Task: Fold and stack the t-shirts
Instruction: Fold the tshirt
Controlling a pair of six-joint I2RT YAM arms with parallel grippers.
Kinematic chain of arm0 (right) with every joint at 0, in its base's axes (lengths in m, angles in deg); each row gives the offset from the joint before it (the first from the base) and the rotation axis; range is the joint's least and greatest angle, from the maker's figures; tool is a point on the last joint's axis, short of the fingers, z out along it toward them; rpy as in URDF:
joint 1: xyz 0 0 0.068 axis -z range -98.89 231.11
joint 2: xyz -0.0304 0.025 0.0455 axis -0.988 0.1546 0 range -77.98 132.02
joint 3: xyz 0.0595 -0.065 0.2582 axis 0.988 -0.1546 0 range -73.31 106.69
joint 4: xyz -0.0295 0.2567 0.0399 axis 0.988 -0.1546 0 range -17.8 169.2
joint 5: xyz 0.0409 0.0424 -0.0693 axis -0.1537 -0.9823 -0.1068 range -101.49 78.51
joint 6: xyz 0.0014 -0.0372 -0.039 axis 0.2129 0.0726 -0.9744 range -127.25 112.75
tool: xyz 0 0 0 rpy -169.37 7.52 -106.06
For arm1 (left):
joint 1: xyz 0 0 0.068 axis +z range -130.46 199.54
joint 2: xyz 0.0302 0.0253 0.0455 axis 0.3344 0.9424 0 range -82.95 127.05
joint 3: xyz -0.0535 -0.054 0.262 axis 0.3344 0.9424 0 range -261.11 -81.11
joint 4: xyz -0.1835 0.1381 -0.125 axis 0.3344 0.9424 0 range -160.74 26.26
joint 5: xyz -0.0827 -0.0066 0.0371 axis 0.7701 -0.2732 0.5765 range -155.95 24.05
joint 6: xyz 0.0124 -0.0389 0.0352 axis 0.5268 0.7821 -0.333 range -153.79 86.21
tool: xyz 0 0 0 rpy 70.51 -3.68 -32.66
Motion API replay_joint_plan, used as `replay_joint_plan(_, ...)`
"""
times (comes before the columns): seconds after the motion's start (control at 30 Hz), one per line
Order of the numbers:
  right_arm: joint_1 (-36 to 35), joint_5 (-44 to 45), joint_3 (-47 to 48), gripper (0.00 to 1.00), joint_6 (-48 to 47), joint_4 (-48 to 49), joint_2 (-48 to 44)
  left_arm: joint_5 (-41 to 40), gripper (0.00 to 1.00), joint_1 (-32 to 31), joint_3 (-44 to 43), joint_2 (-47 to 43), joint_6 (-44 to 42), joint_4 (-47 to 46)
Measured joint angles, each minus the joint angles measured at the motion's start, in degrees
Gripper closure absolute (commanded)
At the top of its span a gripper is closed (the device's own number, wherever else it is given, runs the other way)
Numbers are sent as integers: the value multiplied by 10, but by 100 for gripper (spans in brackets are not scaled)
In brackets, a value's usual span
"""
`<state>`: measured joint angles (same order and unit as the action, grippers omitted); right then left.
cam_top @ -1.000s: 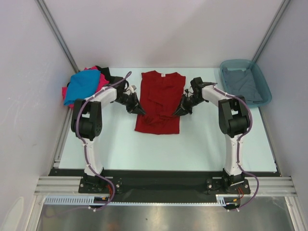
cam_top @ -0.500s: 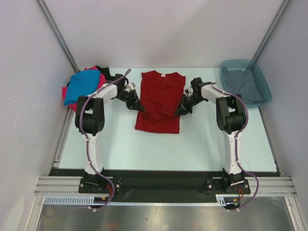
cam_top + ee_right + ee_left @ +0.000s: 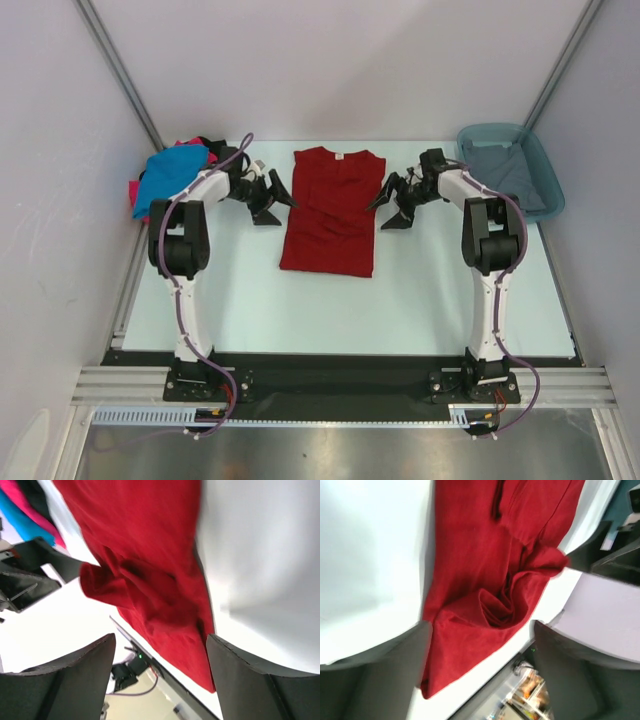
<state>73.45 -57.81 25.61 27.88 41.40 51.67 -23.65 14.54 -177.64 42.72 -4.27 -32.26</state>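
at your far left the blue, pink and black t-shirts (image 3: 165, 178) lie heaped on the counter (image 3: 420, 290). your left jaws stand wide apart and empty, just beside the dark red t-shirt (image 3: 330, 215) — it lies mid-counter, collar away from you. your right jaws gape empty on its other side. the grey t-shirt (image 3: 508, 175) sits in the teal tub (image 3: 552, 185).

Let go of the dark red t-shirt (image 3: 331, 215) on both sides. Gone from pinched shut to spread wide: left end effector (image 3: 272, 205), right end effector (image 3: 388, 210). Drawn off the cloth's side edges, outward and toward the tabletop's (image 3: 430, 290) far end, now just beside the shirt.
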Motion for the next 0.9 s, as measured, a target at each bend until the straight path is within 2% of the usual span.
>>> replay_joint_plan(0.23, 14, 8, 21, 21, 4, 25, -3, -1, 0, 1, 0, -4, 6, -40)
replay_joint_plan(0.4, 0, 14, 21, 30, -2, 10, -28, 1, 0, 1, 26, -51, 19, -60)
replay_joint_plan(0.47, -17, 19, 20, 42, -9, 0, -41, 3, 0, 0, 46, -83, 26, -67)
replay_joint_plan(0.57, -54, 34, 20, 55, -19, -22, -58, 8, 0, -2, 79, -129, 35, -76)
replay_joint_plan(0.63, -79, 46, 19, 69, -24, -32, -65, 14, 0, -4, 102, -152, 37, -85)
replay_joint_plan(0.8, -122, 81, 3, 77, -33, -48, -67, 20, 0, -23, 148, -172, 46, -101)
replay_joint_plan(0.9, -130, 115, 2, 96, -45, -61, -66, 20, 0, -41, 160, -171, 52, -101)
